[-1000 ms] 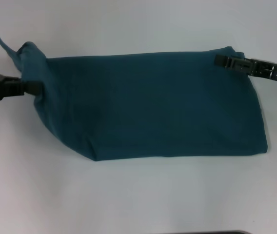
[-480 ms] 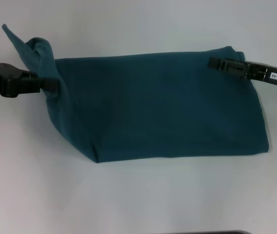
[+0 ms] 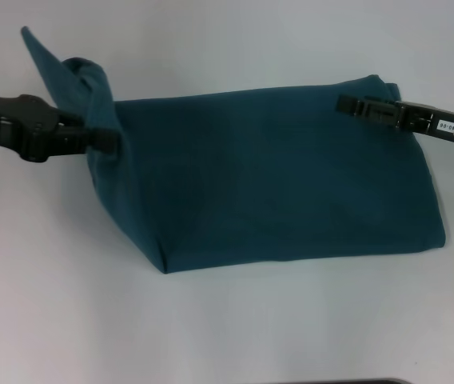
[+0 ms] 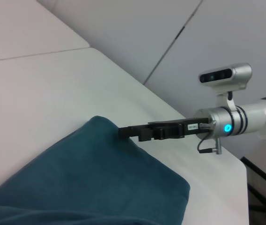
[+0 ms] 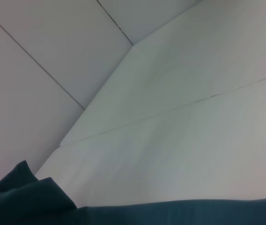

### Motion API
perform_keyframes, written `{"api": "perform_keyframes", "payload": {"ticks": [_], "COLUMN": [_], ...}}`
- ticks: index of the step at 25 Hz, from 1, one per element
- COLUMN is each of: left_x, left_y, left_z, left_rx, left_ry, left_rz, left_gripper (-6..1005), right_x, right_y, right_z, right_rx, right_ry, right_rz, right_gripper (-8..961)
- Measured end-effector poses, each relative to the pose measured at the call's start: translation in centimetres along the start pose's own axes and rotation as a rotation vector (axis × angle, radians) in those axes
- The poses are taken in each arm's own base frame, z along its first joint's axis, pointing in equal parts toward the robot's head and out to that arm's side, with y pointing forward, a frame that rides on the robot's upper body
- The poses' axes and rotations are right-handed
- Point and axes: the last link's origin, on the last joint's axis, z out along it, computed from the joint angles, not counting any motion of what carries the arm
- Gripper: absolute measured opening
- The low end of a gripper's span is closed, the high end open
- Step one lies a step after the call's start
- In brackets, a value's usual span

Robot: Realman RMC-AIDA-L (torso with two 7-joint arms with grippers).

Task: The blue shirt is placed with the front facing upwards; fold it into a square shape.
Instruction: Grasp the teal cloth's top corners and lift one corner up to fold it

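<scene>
While both ends are pinched: uneven fold risk

With left gripper clamped on the bunched left end of the blue shirt and right gripper closed on its far right corner, cloth lies mid-desk. Likely trouble: the wadded left edge slipping free, or the pinned right corner dragging, leaving a skewed fold.

The only writing I can find is a small white sticker with dark characters on the right gripper, out at two o'clock in the head view; the print is too blurred for me to read. The same sticker shows in the left wrist view, equally unreadable. The blue shirt shows me no lettering.
</scene>
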Motion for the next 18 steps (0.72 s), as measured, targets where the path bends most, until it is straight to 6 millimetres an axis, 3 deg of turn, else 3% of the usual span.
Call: {"api": "perform_keyframes", "payload": {"ticks": [18], "left_x": [3.9], "left_y": [1.3], "left_z": [2.5], "left_rx": [-0.071], "left_ry": [-0.055], "left_rz": [0.123], "left_gripper": [26], "right_x": [0.6], "right_y": [-0.1], "right_z": [0.7], "right_rx": [0.01], "right_ry": [0.005], "right_rz": [-0.005], "right_gripper": [899]}}
